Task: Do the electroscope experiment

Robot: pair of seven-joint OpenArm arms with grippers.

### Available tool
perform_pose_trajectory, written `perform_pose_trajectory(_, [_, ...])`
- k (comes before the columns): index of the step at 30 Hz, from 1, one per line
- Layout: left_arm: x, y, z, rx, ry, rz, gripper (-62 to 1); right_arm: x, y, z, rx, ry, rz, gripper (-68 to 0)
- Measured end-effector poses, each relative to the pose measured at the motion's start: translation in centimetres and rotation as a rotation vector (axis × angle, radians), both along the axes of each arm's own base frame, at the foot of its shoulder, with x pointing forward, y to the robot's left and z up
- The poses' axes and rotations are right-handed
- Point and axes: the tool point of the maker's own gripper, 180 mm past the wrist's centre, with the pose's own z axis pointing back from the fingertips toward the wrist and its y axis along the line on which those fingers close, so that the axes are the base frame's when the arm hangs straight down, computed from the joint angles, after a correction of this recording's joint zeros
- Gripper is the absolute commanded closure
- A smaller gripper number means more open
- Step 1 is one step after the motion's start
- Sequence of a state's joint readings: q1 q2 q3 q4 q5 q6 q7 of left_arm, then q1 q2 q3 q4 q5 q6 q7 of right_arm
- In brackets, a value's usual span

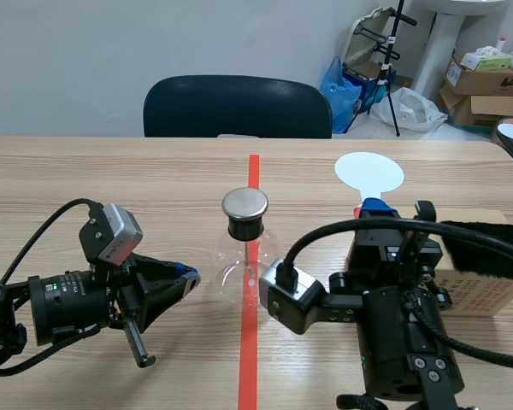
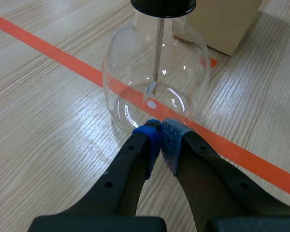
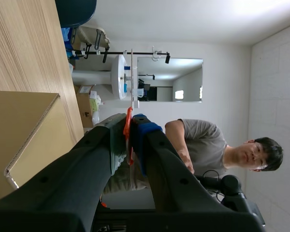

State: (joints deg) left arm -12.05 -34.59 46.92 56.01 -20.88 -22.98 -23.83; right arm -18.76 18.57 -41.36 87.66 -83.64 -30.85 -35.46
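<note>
Right gripper (image 1: 374, 207) is clamped on the thin handle of a white disc paddle (image 1: 369, 173); left gripper (image 2: 160, 140) has its pads pressed together on nothing, just beside the bulb of the glass electroscope (image 1: 246, 265), which stands on the red tape line mid-table. Likely trouble: the slim handle could twist in the pads and swing the disc into the metal cap (image 1: 244, 203), tipping the glass electroscope, or the left fingertips could nudge it. Right wrist is rolled sideways, disc flat, beyond and to the right of the cap; left arm lies low, aimed at the bulb
</note>
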Motion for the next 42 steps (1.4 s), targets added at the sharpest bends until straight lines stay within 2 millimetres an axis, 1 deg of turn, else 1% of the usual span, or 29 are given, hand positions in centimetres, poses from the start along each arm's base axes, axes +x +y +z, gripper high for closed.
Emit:
perform_pose_trajectory(23, [0.0, 0.0, 0.0, 0.0, 0.0, 0.0, -3.2, 0.0, 0.0, 0.0, 0.0, 0.0, 0.0, -1.0])
perform_pose_trajectory(28, [0.0, 0.0, 0.0, 0.0, 0.0, 0.0, -3.2, -0.1, 0.4, -0.1, -0.008, 0.003, 0.036, -1.1])
perform_pose_trajectory(29, [0.0, 0.0, 0.0, 0.0, 0.0, 0.0, -3.2, -0.1, 0.3, -0.3, -0.014, 0.009, 0.041, -1.1])
perform_pose_trajectory(33, [0.0, 0.0, 0.0, 0.0, 0.0, 0.0, -3.2, -0.9, -1.9, -0.8, -0.036, 0.032, 0.005, -1.1])
perform_pose_trajectory(39, [0.0, 0.0, 0.0, 0.0, 0.0, 0.0, -3.2, -2.1, -3.4, 1.3, -0.036, -0.024, 0.042, -1.1])
perform_pose_trajectory(42, [0.0, 0.0, 0.0, 0.0, 0.0, 0.0, -3.2, -2.6, -4.3, 1.8, -0.038, -0.044, 0.076, -1.1])
